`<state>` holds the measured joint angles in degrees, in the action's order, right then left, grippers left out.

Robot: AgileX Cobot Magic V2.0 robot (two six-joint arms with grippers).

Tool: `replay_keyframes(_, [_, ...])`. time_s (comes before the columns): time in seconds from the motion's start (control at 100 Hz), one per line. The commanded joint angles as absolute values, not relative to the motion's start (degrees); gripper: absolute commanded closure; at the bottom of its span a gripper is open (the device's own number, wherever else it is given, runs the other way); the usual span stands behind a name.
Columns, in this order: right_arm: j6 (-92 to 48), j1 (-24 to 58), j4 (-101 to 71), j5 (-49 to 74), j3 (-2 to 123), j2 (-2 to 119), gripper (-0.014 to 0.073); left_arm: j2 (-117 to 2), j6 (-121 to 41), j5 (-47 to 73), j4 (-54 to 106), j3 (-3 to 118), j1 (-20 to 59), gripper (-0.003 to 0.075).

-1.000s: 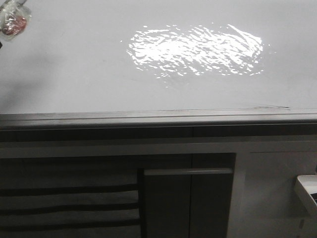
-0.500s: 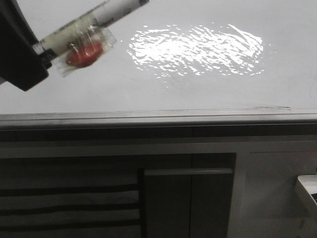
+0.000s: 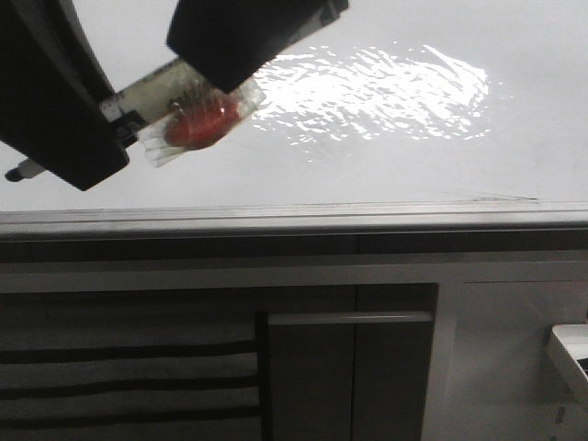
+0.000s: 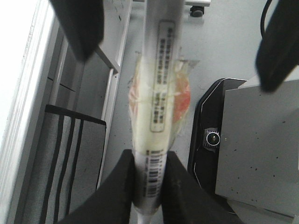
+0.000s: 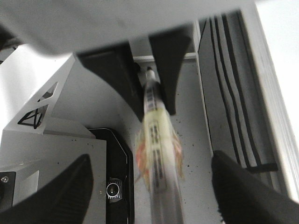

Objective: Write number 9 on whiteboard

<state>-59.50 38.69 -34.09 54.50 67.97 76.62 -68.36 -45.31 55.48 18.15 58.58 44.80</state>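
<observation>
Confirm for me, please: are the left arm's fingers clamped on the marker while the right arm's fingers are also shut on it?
Not quite. The left arm's fingers do clamp the marker, but the right arm's fingers are open, spread wide on either side of it, as the right wrist view shows.

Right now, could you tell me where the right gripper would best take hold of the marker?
Probably on the marker's bare barrel past the taped red wad, away from the left gripper, which clamps the barcode end. The right gripper, open, straddles it from the free end; closing across the slim round barrel there avoids the bulge.
</observation>
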Motion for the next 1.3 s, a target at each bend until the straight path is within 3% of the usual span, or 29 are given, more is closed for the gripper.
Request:
replay_keyframes(0.0, [-60.51, 39.27, -36.21, 51.79, 69.88, 75.95, 0.0188, -67.4, -45.69, 52.64, 20.0, 60.54, 45.31, 0.0741])
replay_keyframes(0.53, [-60.51, 39.27, -34.53, 52.16, 69.88, 76.34, 0.0438, -67.4, -45.8, 52.25, 20.0, 60.54, 45.31, 0.0741])
replay_keyframes(0.87, [-60.51, 39.27, -34.53, 52.16, 69.88, 76.34, 0.0645, -67.4, -45.8, 52.25, 20.0, 60.54, 45.31, 0.0736])
replay_keyframes(0.94, [-60.51, 39.27, -34.41, 52.16, 69.88, 76.34, 0.0648, -67.4, -45.8, 52.25, 20.0, 60.54, 45.31, 0.0678])
replay_keyframes(1.11, [-56.9, 39.27, -28.64, 52.78, 70.99, 75.44, 0.0648, -66.62, -43.11, 51.41, 16.9, 60.93, 45.31, 0.0413])
replay_keyframes(1.29, [-37.08, 38.92, -11.14, 53.99, 72.8, 71.14, 0.0638, -60.01, -30.03, 49.86, 9.87, 61.48, 42.25, 0.0387])
